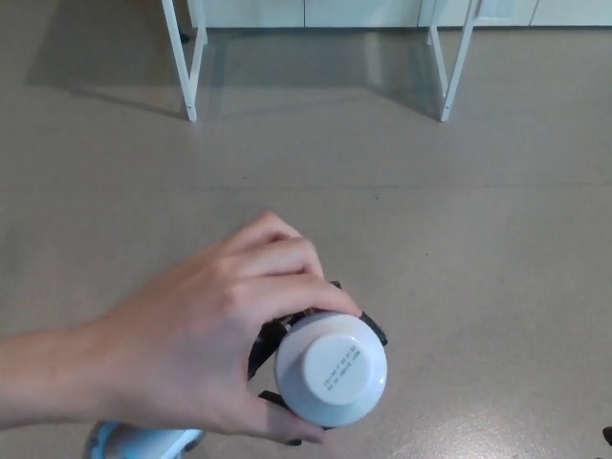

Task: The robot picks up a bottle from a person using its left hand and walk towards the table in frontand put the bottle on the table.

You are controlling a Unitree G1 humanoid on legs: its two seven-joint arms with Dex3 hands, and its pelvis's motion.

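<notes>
**As a Person's Hand (206,335) Gripped the Bottle (332,368), the Robot's Left Hand (270,339) Lay Half Hidden Beneath**

While the person's hand reached in from the picture's left, with the forearm along the lower left edge, it wrapped the bottle's left side and hid most of what lay below. The bottle was white and stood upright. It was seen end-on from the head camera, so only its round top showed, with a few lines of small grey print too fine to read. It sat low in the view, just right of the person's knuckles, above the floor (478,239).

Black parts of the left hand showed at the bottle's rim in three places: at its upper left, at its upper right and under its lower left edge, all close against the white. They seemed to ring the bottle. With the person's hand over them, though, I could not tell whether the left hand was clamped on it or lay slack around it.

A pale blue rounded part (143,442) poked out beneath the person's wrist at the bottom edge. Well apart, at the top of the view, a left white leg (191,72) and a right white leg (451,72) stood on the grey-beige floor, with pale panels (363,11) behind them.
</notes>
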